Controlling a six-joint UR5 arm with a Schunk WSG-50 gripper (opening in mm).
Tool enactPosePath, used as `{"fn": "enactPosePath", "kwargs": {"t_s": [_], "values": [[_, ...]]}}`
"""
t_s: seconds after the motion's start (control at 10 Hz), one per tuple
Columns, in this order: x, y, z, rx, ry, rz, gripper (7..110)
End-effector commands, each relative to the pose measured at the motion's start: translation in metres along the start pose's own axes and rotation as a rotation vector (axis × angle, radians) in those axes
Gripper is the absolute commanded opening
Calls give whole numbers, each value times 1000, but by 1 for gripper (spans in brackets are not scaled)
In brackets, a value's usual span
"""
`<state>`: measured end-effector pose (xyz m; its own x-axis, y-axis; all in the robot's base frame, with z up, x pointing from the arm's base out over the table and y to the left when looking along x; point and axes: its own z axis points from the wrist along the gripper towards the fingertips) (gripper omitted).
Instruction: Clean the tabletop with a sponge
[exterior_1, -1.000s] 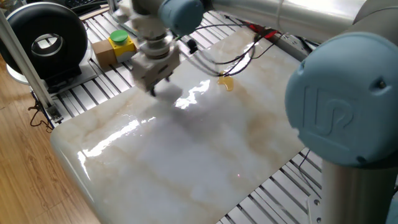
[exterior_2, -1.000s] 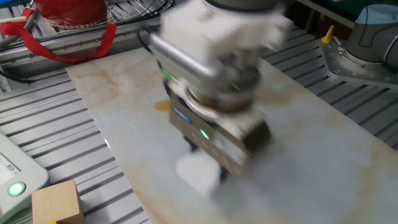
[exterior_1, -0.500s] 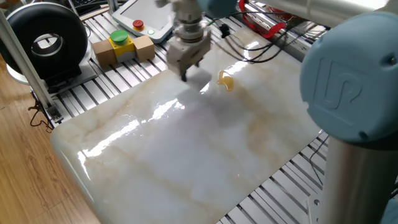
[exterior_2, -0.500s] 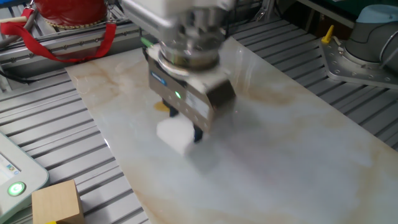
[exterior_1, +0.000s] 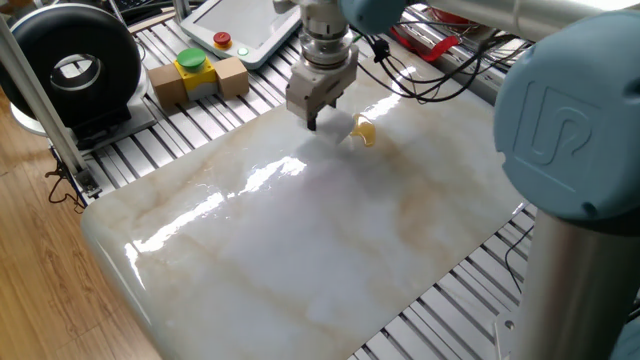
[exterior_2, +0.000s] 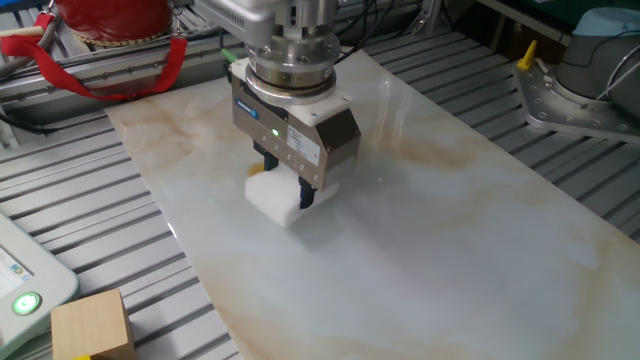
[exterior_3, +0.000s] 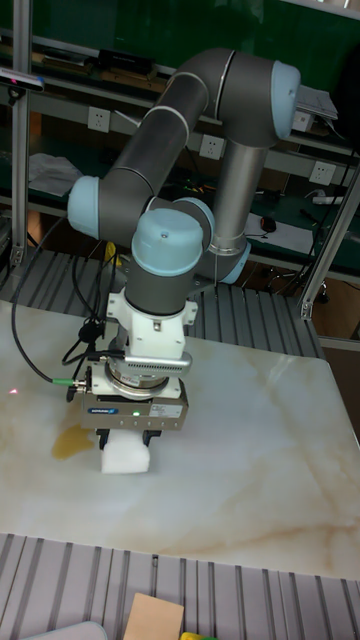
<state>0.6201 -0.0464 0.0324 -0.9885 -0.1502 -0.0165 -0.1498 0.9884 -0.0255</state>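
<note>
The tabletop (exterior_1: 300, 260) is a glossy white marble-look slab with beige veins, also seen in the other fixed view (exterior_2: 450, 240) and the tall view (exterior_3: 250, 470). An amber stain (exterior_1: 364, 131) lies on its far part. My gripper (exterior_2: 288, 185) points straight down and is shut on the sponge (exterior_2: 270, 198), a small white foam block that is held just above the slab. In the tall view the sponge (exterior_3: 125, 458) sits just right of the stain (exterior_3: 72, 442), under the gripper (exterior_3: 125, 438). In one fixed view the gripper (exterior_1: 316, 119) stands just left of the stain and the sponge shows between them.
A tan cardboard box with a yellow-green button (exterior_1: 195, 75) and a black round device (exterior_1: 70, 65) stand on the ribbed frame at the far left. A white pendant (exterior_1: 235, 30) lies behind. A red item with straps (exterior_2: 110, 25) sits beyond the slab. Cables (exterior_1: 420, 85) trail near the stain.
The gripper carried the sponge across the slab from the near-left area toward the amber stain and now stands right beside it, still shut on the sponge.
</note>
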Motion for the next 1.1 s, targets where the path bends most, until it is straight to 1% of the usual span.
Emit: {"fn": "enactPosePath", "kwargs": {"t_s": [0.0,0.1,0.2,0.3,0.4,0.5,0.6,0.7,0.8,0.9,1.0], "values": [[2,-2,1,-12,-5,53,7],[1,-1,1,-20,-7,95,7],[3,-1,1,-19,-1,93,7],[4,2,1,-27,6,122,7],[6,-2,1,-14,13,142,7],[10,0,1,-20,28,154,7],[12,4,1,-35,36,137,7],[11,8,1,-53,33,141,7],[9,9,1,-55,27,148,7],[8,7,1,-47,25,151,7],[5,-2,2,-14,9,137,7]]}}
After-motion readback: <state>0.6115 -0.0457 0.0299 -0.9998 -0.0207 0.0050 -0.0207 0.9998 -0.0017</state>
